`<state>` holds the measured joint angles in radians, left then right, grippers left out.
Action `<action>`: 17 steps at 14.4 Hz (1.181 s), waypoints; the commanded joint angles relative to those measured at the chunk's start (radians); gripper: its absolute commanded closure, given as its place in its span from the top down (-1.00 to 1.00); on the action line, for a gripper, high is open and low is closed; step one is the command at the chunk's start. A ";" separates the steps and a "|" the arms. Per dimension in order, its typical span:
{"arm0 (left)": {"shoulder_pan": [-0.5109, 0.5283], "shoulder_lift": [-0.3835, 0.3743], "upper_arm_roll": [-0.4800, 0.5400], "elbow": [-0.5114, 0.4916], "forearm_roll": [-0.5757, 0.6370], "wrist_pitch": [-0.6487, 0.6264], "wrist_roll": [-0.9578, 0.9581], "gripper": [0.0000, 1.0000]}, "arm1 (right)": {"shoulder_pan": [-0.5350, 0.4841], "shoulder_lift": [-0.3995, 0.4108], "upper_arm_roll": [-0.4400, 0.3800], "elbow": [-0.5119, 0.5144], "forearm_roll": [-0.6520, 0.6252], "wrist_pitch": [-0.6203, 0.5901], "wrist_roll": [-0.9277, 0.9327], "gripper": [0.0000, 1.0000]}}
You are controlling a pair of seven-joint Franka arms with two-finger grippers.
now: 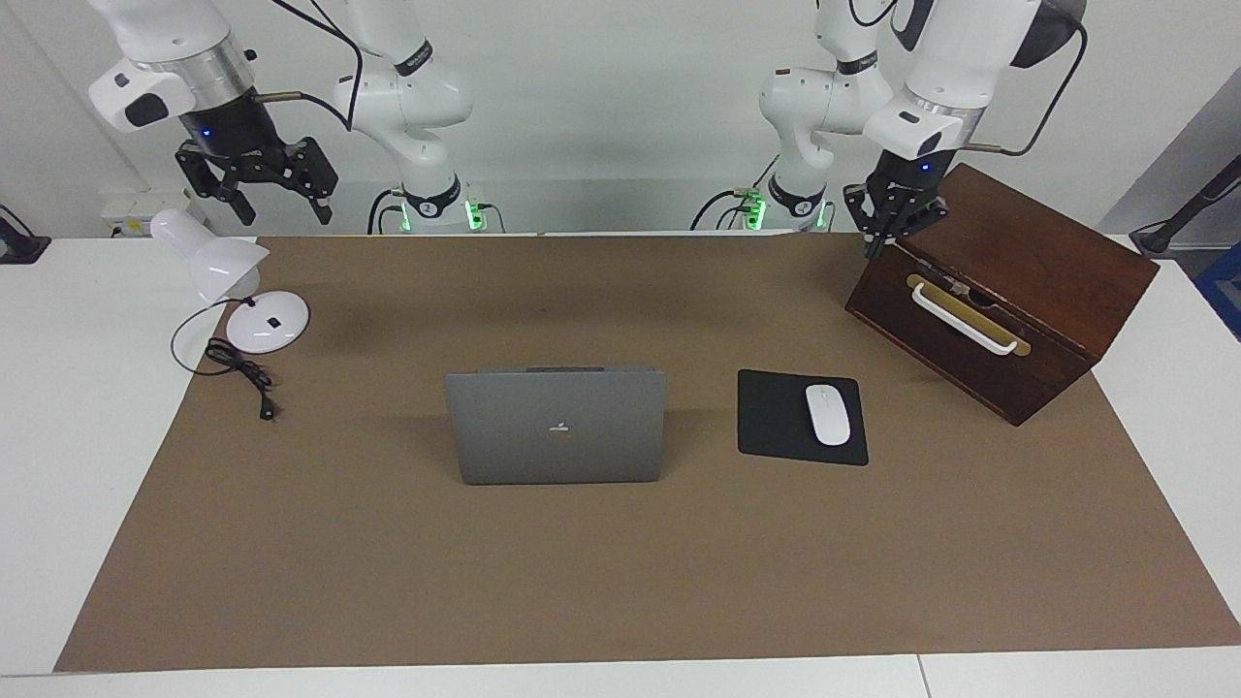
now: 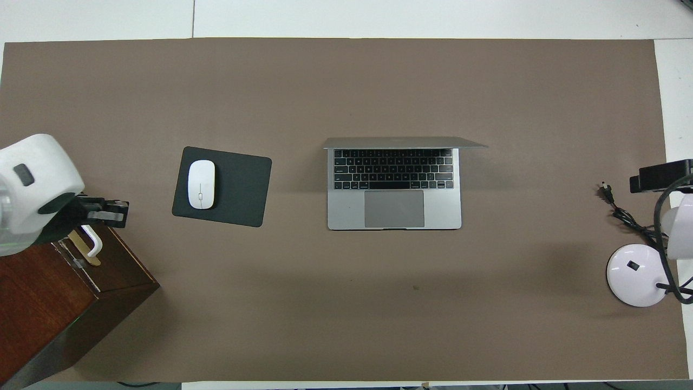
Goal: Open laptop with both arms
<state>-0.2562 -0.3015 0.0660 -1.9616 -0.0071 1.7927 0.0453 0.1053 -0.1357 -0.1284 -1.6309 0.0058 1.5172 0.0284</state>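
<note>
The silver-grey laptop (image 1: 556, 427) stands open at the middle of the brown mat, its lid upright with the logo facing away from the robots. Its keyboard and trackpad (image 2: 394, 208) show from above. My left gripper (image 1: 875, 244) hangs in the air over the corner of the wooden box, at the left arm's end of the table, holding nothing (image 2: 122, 212). Over the desk lamp at the right arm's end my right gripper (image 1: 283, 208) is raised and open, with nothing in it (image 2: 661, 176). Neither gripper touches the laptop.
A dark wooden box (image 1: 1018, 262) with a white handle sits at the left arm's end. Beside the laptop lies a black mouse pad (image 1: 776, 417) with a white mouse (image 1: 827, 414). A white desk lamp (image 1: 267, 322) and its black cord (image 1: 242, 368) are at the right arm's end.
</note>
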 commanded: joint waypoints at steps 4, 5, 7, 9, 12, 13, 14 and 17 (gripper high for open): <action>0.129 -0.025 -0.006 0.027 0.018 -0.077 0.079 1.00 | 0.005 -0.035 -0.002 -0.061 -0.027 0.035 0.002 1.00; 0.158 -0.027 -0.003 0.036 0.018 -0.087 0.080 1.00 | 0.005 -0.035 -0.002 -0.061 -0.027 0.035 0.002 1.00; 0.196 -0.028 0.001 0.043 0.009 -0.093 0.082 1.00 | 0.005 -0.033 -0.002 -0.060 -0.027 0.035 0.002 1.00; 0.225 -0.028 0.003 0.049 0.007 -0.084 0.073 1.00 | -0.002 -0.035 -0.002 -0.063 -0.027 0.035 0.007 1.00; 0.244 -0.013 0.006 0.090 0.006 -0.081 0.071 1.00 | -0.007 -0.036 -0.005 -0.066 -0.026 0.035 0.007 1.00; 0.244 -0.010 0.006 0.092 0.006 -0.082 0.070 1.00 | -0.009 -0.035 -0.005 -0.064 -0.026 0.034 0.007 1.00; 0.244 -0.007 0.006 0.102 0.006 -0.091 0.068 1.00 | -0.009 -0.035 -0.007 -0.064 -0.026 0.034 0.005 1.00; 0.245 0.059 0.008 0.206 -0.014 -0.168 0.067 1.00 | -0.009 -0.035 -0.011 -0.064 -0.026 0.035 0.002 1.00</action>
<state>-0.0205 -0.3078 0.0777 -1.8563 -0.0090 1.6971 0.1116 0.0992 -0.1400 -0.1398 -1.6564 0.0034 1.5242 0.0284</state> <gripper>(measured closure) 0.000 0.000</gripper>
